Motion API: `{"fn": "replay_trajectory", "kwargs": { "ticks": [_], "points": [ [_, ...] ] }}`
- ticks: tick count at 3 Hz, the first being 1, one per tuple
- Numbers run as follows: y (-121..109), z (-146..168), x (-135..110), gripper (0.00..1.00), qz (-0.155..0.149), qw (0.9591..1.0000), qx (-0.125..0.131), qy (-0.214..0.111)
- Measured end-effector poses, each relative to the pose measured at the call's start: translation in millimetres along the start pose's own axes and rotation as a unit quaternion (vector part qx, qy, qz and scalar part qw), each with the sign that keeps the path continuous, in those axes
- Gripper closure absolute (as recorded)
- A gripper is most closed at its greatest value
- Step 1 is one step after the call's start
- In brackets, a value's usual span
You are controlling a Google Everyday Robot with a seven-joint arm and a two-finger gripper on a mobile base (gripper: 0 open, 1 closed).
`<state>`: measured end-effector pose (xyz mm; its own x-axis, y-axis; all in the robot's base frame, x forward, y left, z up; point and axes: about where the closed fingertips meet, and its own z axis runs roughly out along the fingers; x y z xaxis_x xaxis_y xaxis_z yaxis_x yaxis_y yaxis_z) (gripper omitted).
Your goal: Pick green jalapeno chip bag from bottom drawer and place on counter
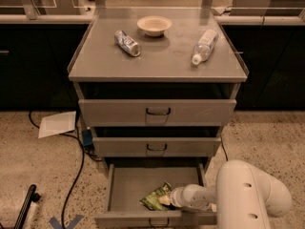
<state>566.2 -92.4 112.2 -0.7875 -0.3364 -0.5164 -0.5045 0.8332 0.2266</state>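
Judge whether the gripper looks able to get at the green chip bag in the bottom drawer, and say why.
Probably yes: the bottom drawer stands pulled open, and the gripper is inside it, right at the green chip bag, with nothing between them.

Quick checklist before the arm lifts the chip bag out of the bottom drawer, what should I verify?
1. Bottom drawer pulled open: ok.
2. Green jalapeno chip bag lying in the drawer, near its front panel: ok.
3. Gripper inside the drawer, at the bag's right end: ok.
4. Firm hold on the bag: cannot tell.
5. Room on the counter in front of the can, bowl and bottle: ok.
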Motion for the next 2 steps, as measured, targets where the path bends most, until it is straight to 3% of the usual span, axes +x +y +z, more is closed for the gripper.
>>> {"fn": "replay_trajectory", "kwargs": {
  "ticks": [2],
  "points": [
    [0.0, 0.0, 0.0, 0.89, 0.0, 1.0, 0.0, 0.0]
  ]
}}
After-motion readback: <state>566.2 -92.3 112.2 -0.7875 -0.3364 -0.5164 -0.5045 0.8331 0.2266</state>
